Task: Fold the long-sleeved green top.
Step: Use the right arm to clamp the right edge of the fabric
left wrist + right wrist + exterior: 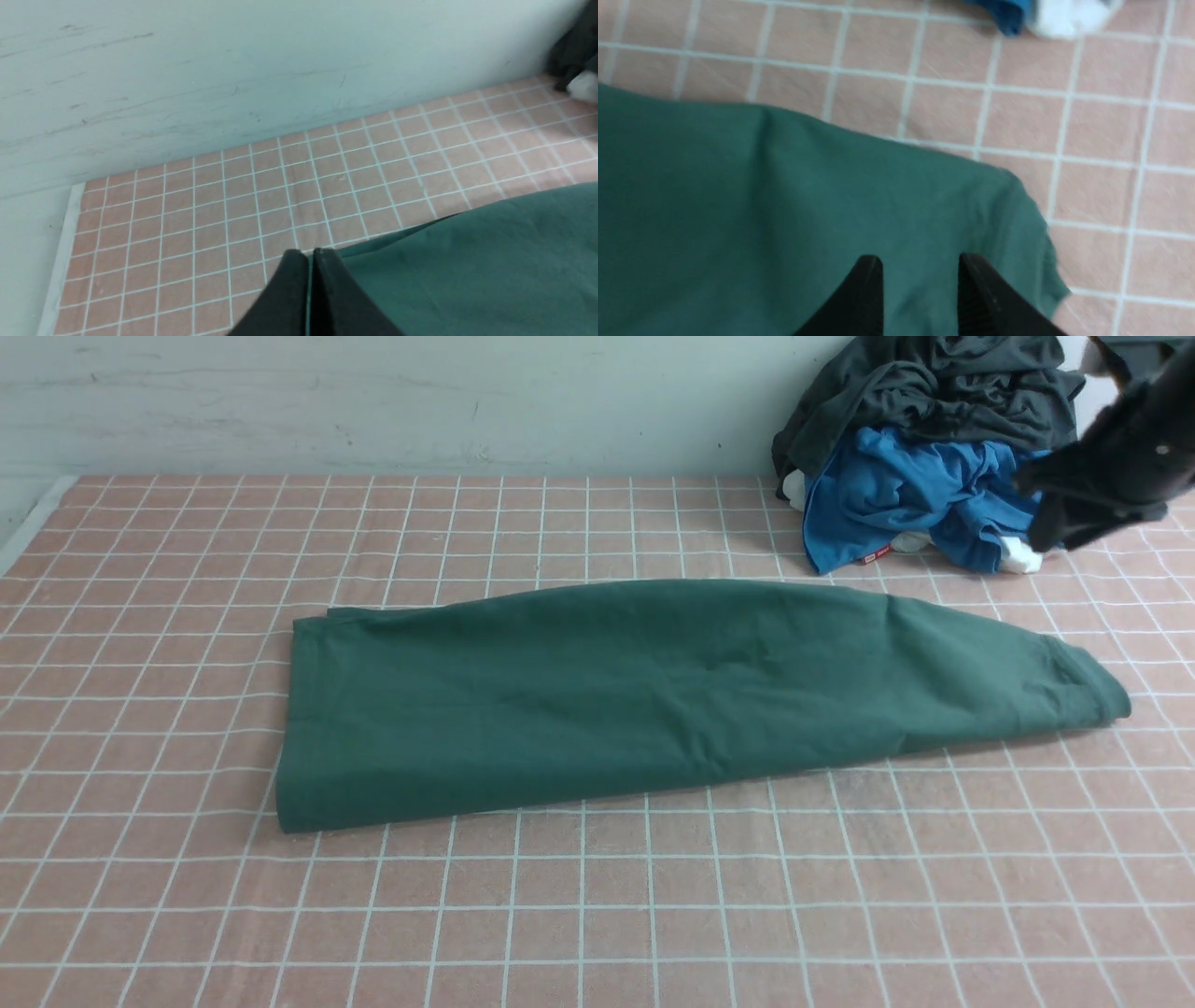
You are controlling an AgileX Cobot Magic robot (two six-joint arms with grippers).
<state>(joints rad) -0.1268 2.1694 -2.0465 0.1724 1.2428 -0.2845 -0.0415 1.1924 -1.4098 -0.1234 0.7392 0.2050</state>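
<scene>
Currently the left tool (309,261) is pressed together, empty. The green top (653,691) lies folded lengthwise across the counter (597,915), 9 to 3 o'clock. The right tool (920,268), spread above its 3 o'clock end, might pinch one layer only, undoing the fold.

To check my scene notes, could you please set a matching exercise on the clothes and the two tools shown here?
1. green long-sleeved cloth top
2. crumpled blue cloth garment
3. left tool
4. right tool

A. fingers apart
B. heaped at far right
C. fingers pressed together
D. lying flat in the middle

Pairs: 1-D, 2-B, 3-C, 4-A.
</scene>
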